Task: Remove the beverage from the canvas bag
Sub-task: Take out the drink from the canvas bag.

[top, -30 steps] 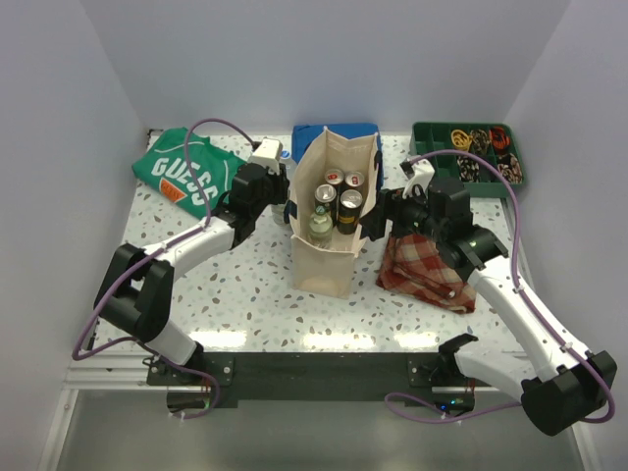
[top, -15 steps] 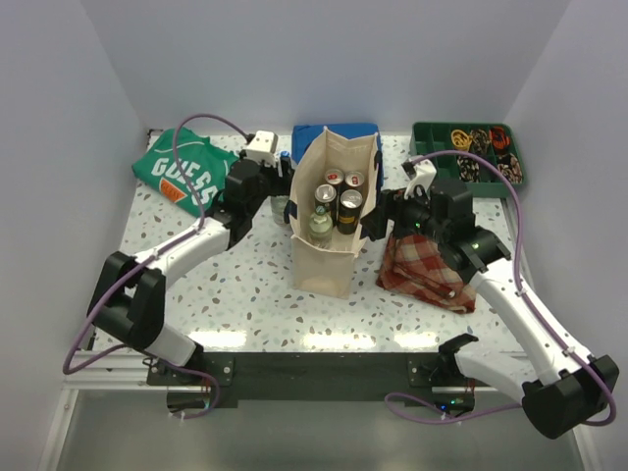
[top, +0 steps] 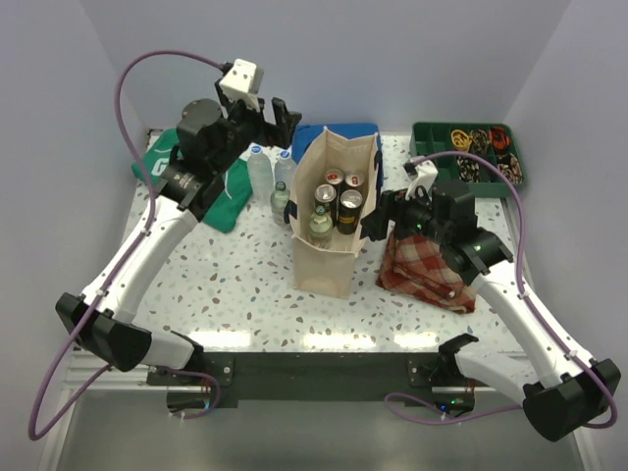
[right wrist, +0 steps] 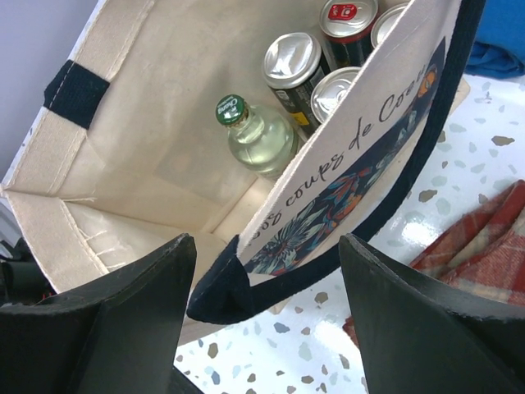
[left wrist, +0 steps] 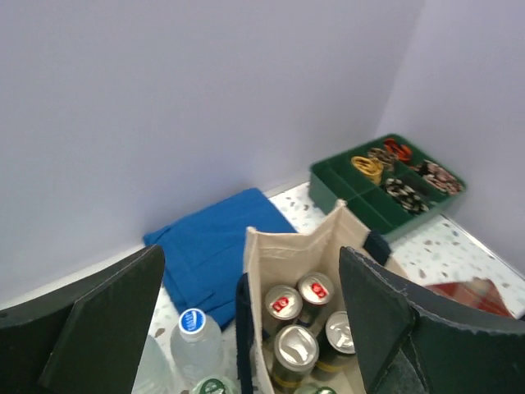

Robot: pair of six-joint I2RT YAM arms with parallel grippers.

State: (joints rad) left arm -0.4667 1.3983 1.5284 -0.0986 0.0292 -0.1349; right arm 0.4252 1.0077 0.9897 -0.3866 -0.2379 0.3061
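Nearest, on the right side, a red plaid cloth [top: 432, 270] lies on the speckled table [top: 245, 285]. The right arm reaches over it to the canvas bag [top: 324, 265]. The right gripper [right wrist: 269, 254] is open to a medium width. The bag's right wall, with its navy handle, stands between the two fingers, and I see a gap on each side of it.

The canvas bag stands upright in the middle of the table with its mouth open. Inside it are four cans [top: 349, 204] and, in front of them, one clear glass bottle [right wrist: 250, 131] with a green cap, all upright.

Just beside the bag's left wall stands a small green bottle [top: 280, 199]. Behind this one stand two water bottles [top: 260, 172] with blue caps. A green T-shirt [top: 231, 191] lies to their left.

The left gripper [top: 279, 110] is high above the water bottles. Its fingers are spread wide and hold nothing.

Farthest, a folded blue cloth [left wrist: 209, 250] lies behind the bag, and a green tray [left wrist: 336, 182] of small items sits in the right corner.
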